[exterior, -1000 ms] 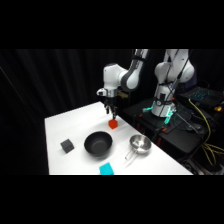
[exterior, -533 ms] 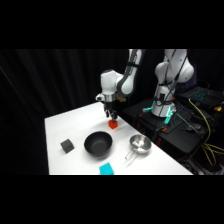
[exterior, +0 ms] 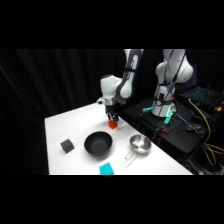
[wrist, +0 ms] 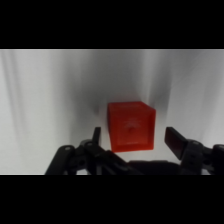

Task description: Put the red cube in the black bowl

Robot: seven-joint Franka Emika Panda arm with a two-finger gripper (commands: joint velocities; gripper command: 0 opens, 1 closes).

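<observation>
Below the gripper (exterior: 113, 120) in side view, the red cube (exterior: 113, 125) sits on the white table (exterior: 65, 125); the black bowl (exterior: 98, 144) lies near, just in front of it. Wrist view: fingers (wrist: 175, 140) spread apart, unclenched, flanking the cube without touching.

I stand in a robotics lab: black curtains (exterior: 60, 80) enclose my white surface (exterior: 75, 125), and at three o'clock sit my own white arm's base and tangled yellow cables (exterior: 210, 125).
</observation>
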